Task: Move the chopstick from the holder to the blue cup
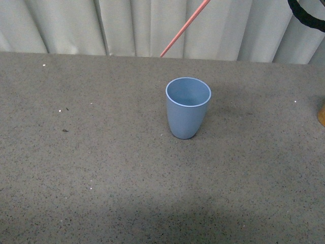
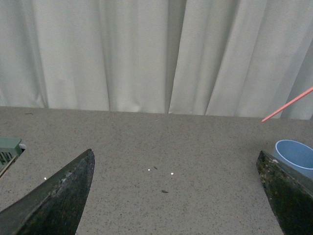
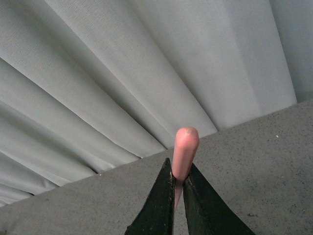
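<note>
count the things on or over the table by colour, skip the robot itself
blue: 1, the cup
pink: 1, the chopstick, pinched in the right gripper
orange: 1, an object cut off at the front view's edge
green: 1, an object cut off at the left wrist view's edge
total: 4

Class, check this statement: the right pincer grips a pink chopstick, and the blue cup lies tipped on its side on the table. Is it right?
Not quite. The front view shows the blue cup standing upright on the table, mouth up, not on its side. The rest holds: the right pincer grips the pink chopstick.
</note>
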